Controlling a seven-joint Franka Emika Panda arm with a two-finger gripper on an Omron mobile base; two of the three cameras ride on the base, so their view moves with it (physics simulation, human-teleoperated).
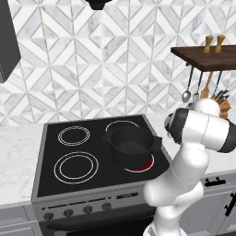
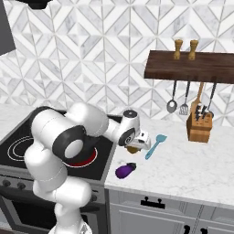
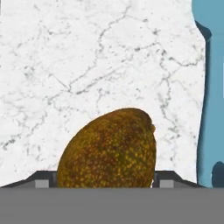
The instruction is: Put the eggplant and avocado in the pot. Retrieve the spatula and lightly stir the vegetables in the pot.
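Hand view puts the avocado (image 3: 109, 148) between the gripper (image 3: 101, 181) tips on the marble counter (image 3: 65, 65); whether it's clamped, I cannot tell. The eggplant (image 2: 125, 170) and spatula (image 2: 155, 145) lie nearby; the pot (image 1: 132, 145) looks empty.

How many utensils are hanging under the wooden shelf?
4, side by side under the wooden shelf: a metal ladle, a slotted turner, a tan wooden utensil and a dark-handled one. The knife block may hide more.

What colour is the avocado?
The avocado is olive-brown with yellow-orange speckles, clearest in the hand view.
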